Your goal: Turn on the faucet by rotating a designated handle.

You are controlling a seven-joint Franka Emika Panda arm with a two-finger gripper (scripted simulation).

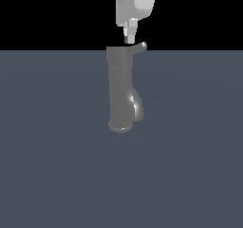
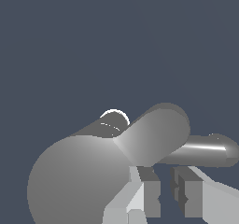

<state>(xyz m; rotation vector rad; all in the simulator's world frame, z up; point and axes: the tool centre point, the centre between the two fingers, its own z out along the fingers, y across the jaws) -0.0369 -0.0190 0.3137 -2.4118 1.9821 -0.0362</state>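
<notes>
Poised above the faucet point(image 1: 122, 87) standing upright on the grey surface point(image 1: 57, 175), gripper point(image 1: 129, 38) with jaws slightly spread, pinching nothing. Best pushed sideways against the handle point(image 1: 140, 47) near its tip, sweeping steadily around the cap.

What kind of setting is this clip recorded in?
A bare simulated test scene, not a real kitchen or bathroom: a lone faucet with its handle stands on a flat, featureless grey floor under a black background, with the gripper just above its cap.
</notes>
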